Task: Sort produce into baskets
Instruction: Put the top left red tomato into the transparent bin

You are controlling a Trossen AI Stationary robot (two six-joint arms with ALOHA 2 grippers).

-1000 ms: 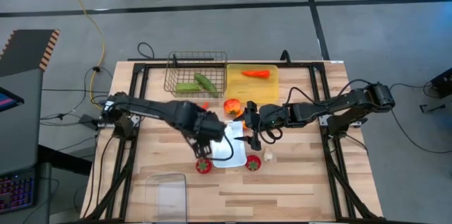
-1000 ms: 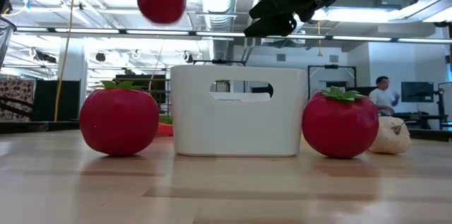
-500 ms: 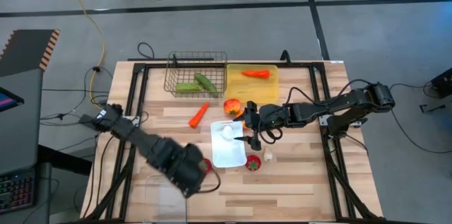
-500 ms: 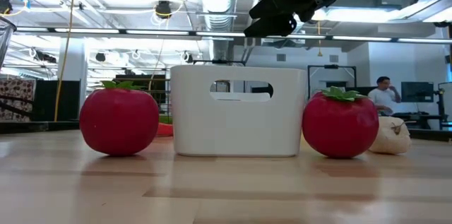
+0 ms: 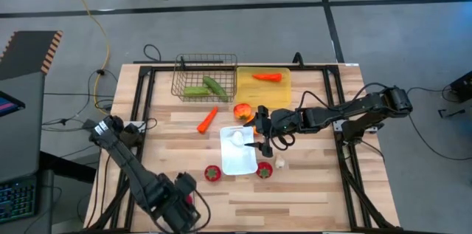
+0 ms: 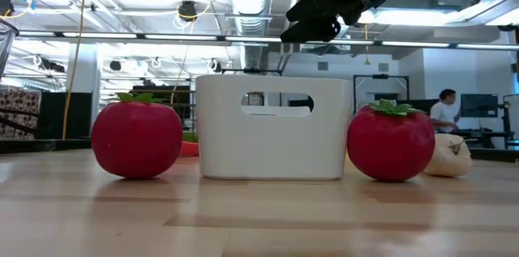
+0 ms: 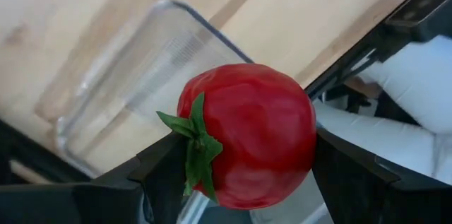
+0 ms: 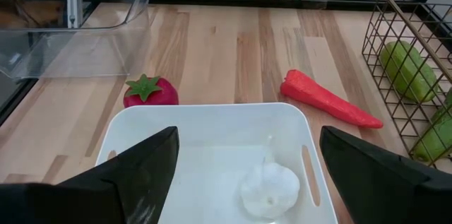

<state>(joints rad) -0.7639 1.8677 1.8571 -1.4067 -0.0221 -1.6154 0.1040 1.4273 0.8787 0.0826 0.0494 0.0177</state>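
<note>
Step in hand: the left tool (image 7: 244, 160) grips a red round fruit (image 7: 244, 136) between its two fingers and hangs over the clear plastic tub (image 7: 134, 83) at about 7 o'clock on the tabletop (image 5: 310, 190); my reading is that this is the delivery of a tomato to the tub, not yet released.
Next move: likely to lower the fruit inside the tub's walls and spread the fingers; the fruit looks to sit over the tub's far edge instead of its middle, so some centring seems wise first.
Right tool (image 8: 244, 181): spread wide, empty, above the white tray (image 5: 240, 156) near the centre, where one garlic bulb (image 8: 270, 189) lies.
Sorted so far: two cucumbers (image 5: 205, 87) in the wire basket (image 5: 181, 79) at 11 o'clock; an orange-red pepper (image 5: 267, 77) on the yellow tray (image 5: 247, 94) at 12 o'clock.
Loose: a carrot (image 5: 208, 119) at 10 o'clock from the white tray; one tomato (image 5: 212, 173) and another tomato (image 5: 265, 170) flanking its near end; a second garlic bulb (image 5: 280, 164) just beside the latter; a round orange-red item (image 5: 242, 110) just beyond the tray.
Hard to make out: from above, the left arm covers the tub almost wholly and the held fruit shows only as a red sliver; the tub's depth under the fruit cannot be judged; the low view hides the white tray's contents behind its wall.
</note>
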